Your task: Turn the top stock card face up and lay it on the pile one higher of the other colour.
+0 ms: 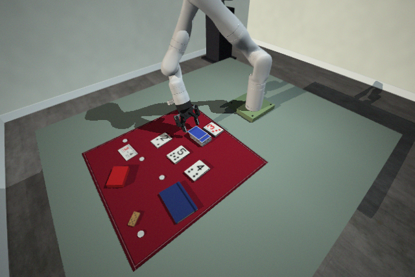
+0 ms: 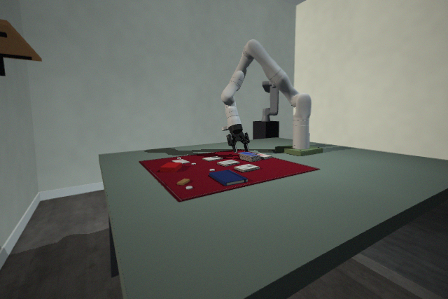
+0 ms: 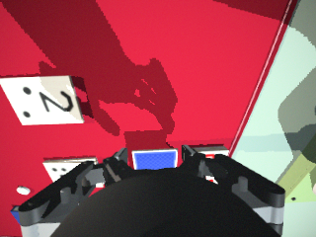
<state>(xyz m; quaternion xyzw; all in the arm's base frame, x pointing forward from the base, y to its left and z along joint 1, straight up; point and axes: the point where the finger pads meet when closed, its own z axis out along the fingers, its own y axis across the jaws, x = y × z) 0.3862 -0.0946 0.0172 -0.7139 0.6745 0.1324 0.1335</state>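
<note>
The face-down stock [image 1: 198, 133] [image 2: 249, 157] [image 3: 154, 160] is a blue-backed stack; a white line crosses its top near the front end. My gripper [image 1: 191, 127] [image 2: 241, 150] [image 3: 154, 153] is open and empty, its fingertips just above and behind the stock's back end. A red 3 pile [image 1: 213, 129] [image 2: 265, 156] lies beside the stock, towards the arm base. A black 2 pile [image 1: 156, 142] [image 2: 212, 158] [image 3: 39, 111], a black 5 pile [image 1: 173, 157] [image 2: 227, 162] and a black 4 pile [image 1: 192, 174] [image 2: 246, 167] lie apart. Fingers hide part of the wrist view.
The red mat [image 1: 234, 163] also holds a small card [image 1: 122, 149] picturing a red 3 and black 4, a red box [image 1: 117, 176], a blue notebook [image 1: 177, 202], a tan domino [image 1: 133, 218] and several white discs. The green base plate [image 1: 251, 117] stands beyond the mat.
</note>
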